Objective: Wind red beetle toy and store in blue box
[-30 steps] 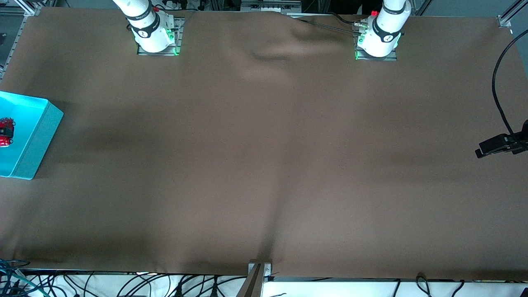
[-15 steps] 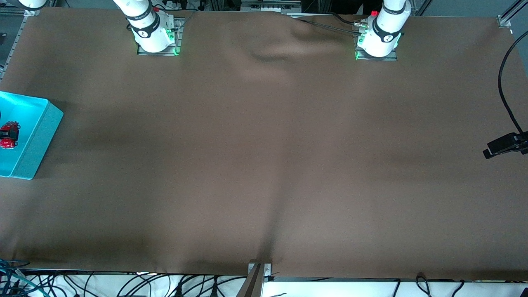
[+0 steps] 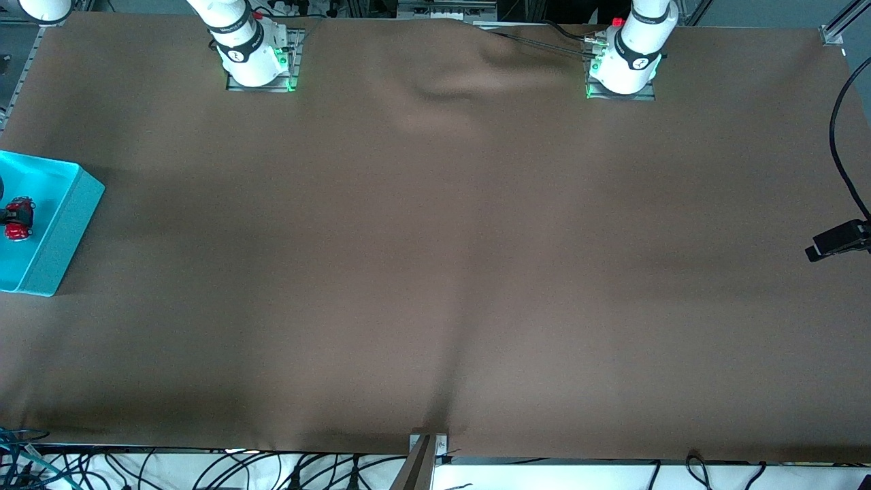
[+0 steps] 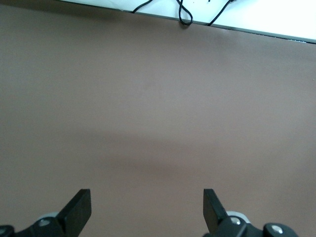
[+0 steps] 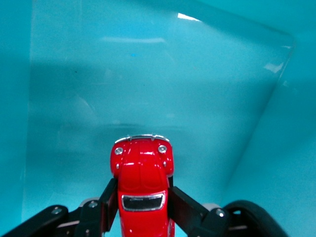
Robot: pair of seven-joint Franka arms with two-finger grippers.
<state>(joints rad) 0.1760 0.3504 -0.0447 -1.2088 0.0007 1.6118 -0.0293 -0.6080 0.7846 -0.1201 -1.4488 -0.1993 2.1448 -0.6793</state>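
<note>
Over the turquoise-blue, smooth-walled, open-topped blue box (image 3: 64, 224), which sits at the right arm's end of the brown cloth-covered table (image 3: 435, 272), the right gripper (image 5: 140, 197) hangs with its two dark fingers (image 5: 107, 200) closed against the flanks of the tiny glossy red beetle toy (image 5: 142, 182). In the right wrist view the car's rounded body points away from the camera, its silvery bumper at the leading end, with the box's pale blue floor and walls filling everything around it. The front view shows the toy as a small red spot inside the box's outline, at the very edge of that view; whether its wheels touch the floor cannot be told.

The left gripper (image 4: 143, 212) waits over bare cloth near the left arm's end of the table, its fingers spread wide and holding nothing.

Judging by this, the storing step is in hand: the toy is within the box's walls but not yet let go. The next move probably calls for lowering until the wheels rest on the floor, then parting the fingers just enough to free the body, and lifting straight up so the fingers do not drag the light car along or tip it.
</note>
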